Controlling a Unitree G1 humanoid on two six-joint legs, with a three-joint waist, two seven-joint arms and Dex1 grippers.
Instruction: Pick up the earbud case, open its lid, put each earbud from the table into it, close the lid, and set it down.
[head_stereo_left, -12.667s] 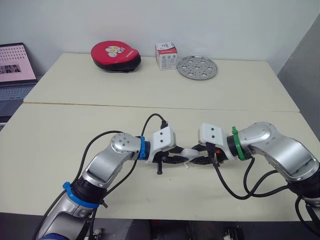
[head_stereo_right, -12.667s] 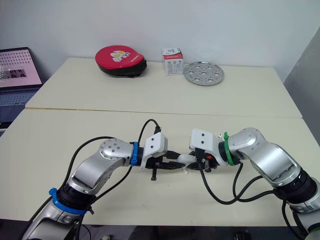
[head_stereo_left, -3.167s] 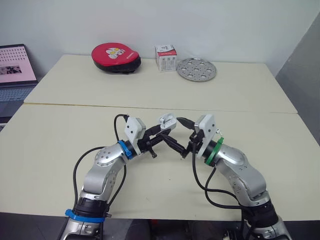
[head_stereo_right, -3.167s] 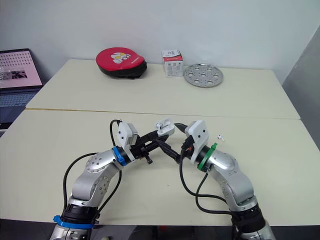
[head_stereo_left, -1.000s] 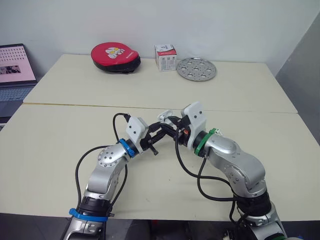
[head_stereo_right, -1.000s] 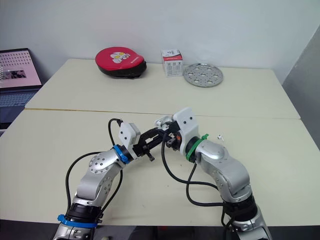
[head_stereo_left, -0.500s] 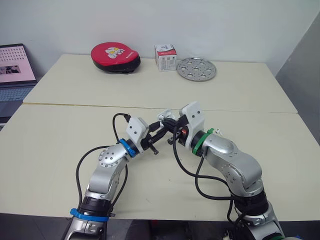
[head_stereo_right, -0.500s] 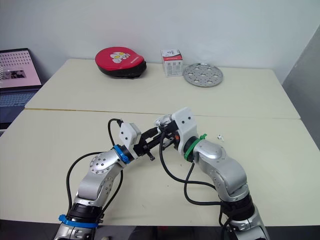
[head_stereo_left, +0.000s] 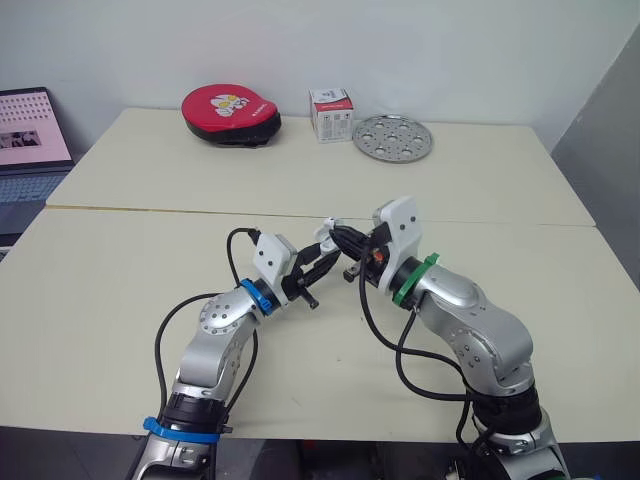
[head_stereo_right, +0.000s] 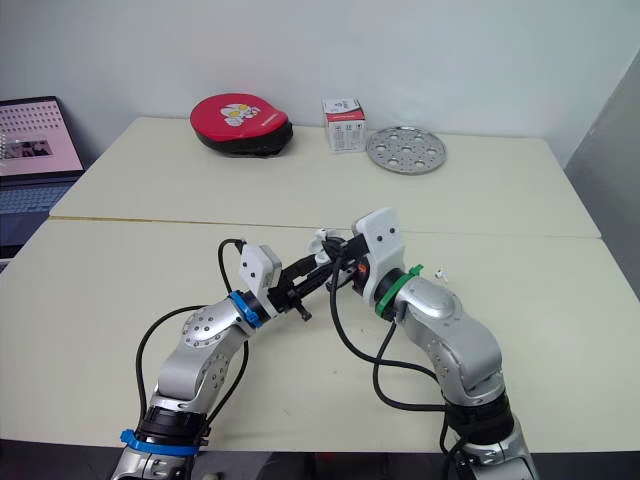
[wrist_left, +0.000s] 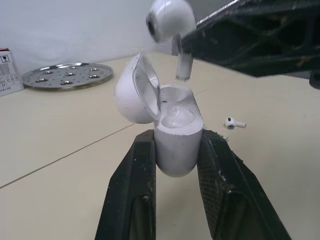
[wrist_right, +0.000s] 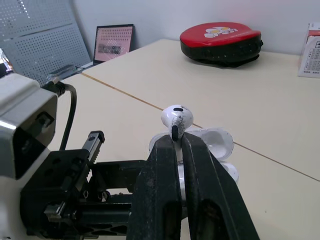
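Note:
My left gripper (wrist_left: 177, 136) is shut on the white earbud case (wrist_left: 175, 142), held upright above the table with its lid (wrist_left: 132, 92) swung open. Just above the open case hangs a white earbud (wrist_left: 167, 20), stem pointing down. My right gripper (wrist_right: 179, 141) is shut on that stem, and the earbud's head (wrist_right: 176, 116) shows above the fingers. In the head views the two grippers meet over the middle of the near table (head_stereo_left: 328, 245). A second earbud (head_stereo_right: 438, 272) lies on the table to the right of my right arm.
On the far table stand a red round pouch (head_stereo_left: 231, 112), a small white box (head_stereo_left: 332, 113) and a perforated metal plate (head_stereo_left: 393, 136). A laptop (head_stereo_left: 30, 135) sits off the table's left edge. A seam (head_stereo_left: 150, 208) runs between the two tables.
My right gripper came in from the right with the earbud to just above the open case. In the last half second its wrist shifted slightly right and up. The left gripper kept the case steady.

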